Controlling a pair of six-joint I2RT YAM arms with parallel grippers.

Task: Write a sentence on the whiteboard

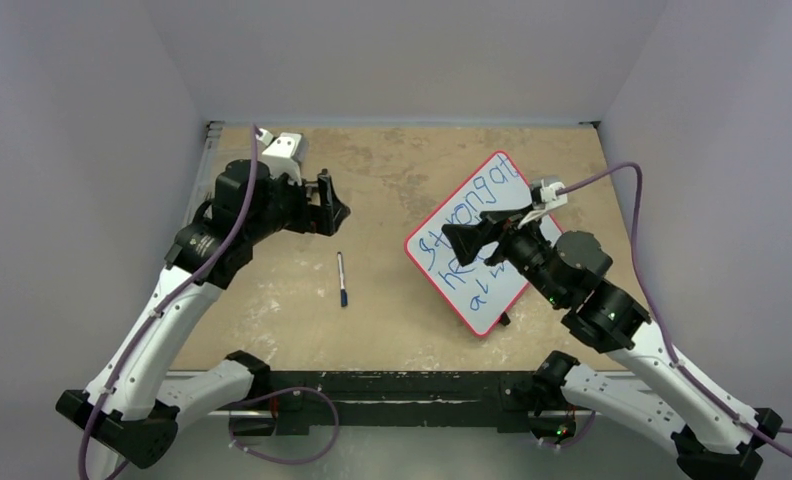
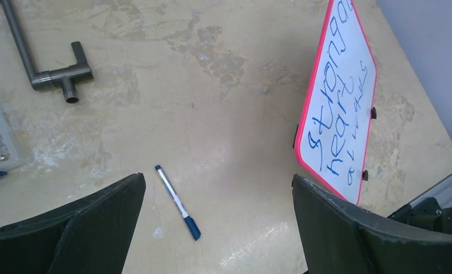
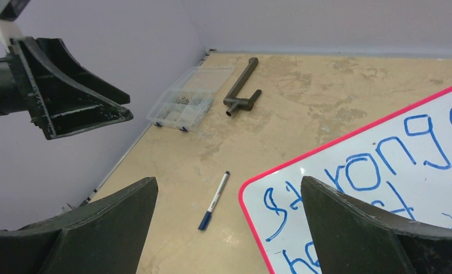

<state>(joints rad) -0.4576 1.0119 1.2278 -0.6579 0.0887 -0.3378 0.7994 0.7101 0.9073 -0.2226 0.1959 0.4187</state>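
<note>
Tan tabletop (image 1: pixel 392 300), whiteboard (image 1: pixel 487 195) set diagonally, long axis near-left to far-right, left fingers (image 2: pixel 98 222) apart, right fingers (image 3: pixel 349 228) apart

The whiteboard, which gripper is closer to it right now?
Right. The right gripper hangs open over the whiteboard; the left gripper is off to the left, beyond the pen.
</note>
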